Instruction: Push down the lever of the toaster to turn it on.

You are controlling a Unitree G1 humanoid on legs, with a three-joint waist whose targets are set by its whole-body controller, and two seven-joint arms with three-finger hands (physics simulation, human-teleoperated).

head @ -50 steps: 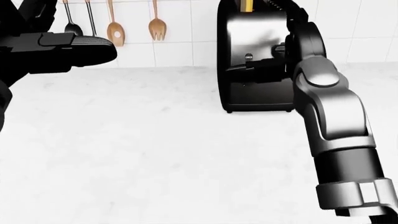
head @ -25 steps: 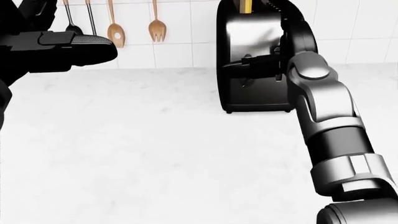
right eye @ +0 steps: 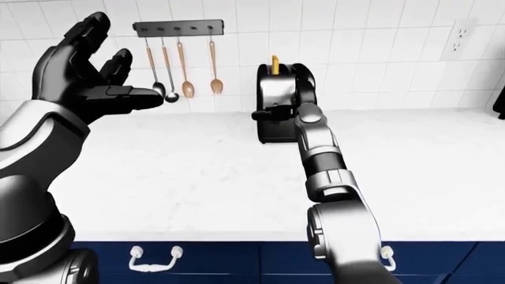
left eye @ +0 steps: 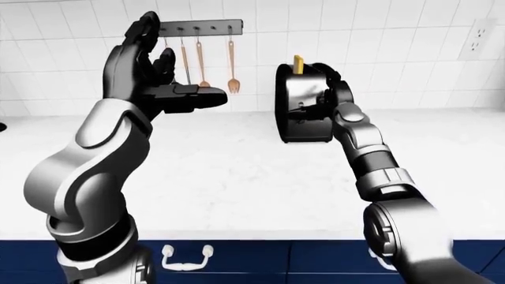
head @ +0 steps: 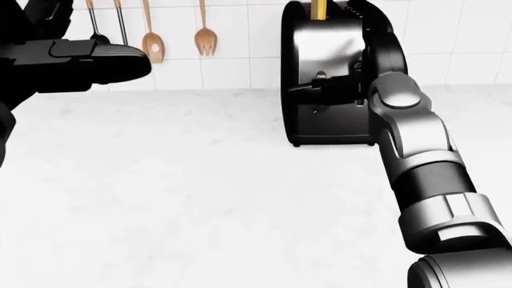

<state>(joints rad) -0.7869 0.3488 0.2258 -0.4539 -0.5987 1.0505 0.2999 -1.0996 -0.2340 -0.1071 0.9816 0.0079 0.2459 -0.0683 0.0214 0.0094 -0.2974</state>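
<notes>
While the robot stands at the counter, this is what shows:

Right hand: the right hand [head: 340,90] is pressed up against the side of the toaster that faces the camera. Its dark fingers [head: 308,87] lie across that side, pointing to the left of the head view. The lever is hidden under them, so you cannot tell if the fingers are closed around anything.

Right arm: the right arm [head: 424,174] is gray and black. It reaches up from the bottom right of the head view to the toaster.

Toaster: the toaster [head: 324,57] is black and shiny. It stands on the white counter [head: 200,192], close to the tiled wall [left eye: 371,53]. Something yellow [head: 319,8] sticks up out of its top.

Left hand: the left hand [right eye: 83,74] is held up in the air at the left, well apart from the toaster. Its fingers are spread wide and it holds nothing.

Wall things: a dark rail [right eye: 177,27] is on the wall to the left of the toaster. A metal spoon [right eye: 170,94], a wooden spoon [right eye: 187,89] and a wooden fork [right eye: 215,86] hang from it.

Below the counter: blue drawers [left eye: 237,260] with a white handle [left eye: 187,254].

Outlet: a white outlet [right eye: 459,32] is on the wall at the top right of the right-eye view.
</notes>
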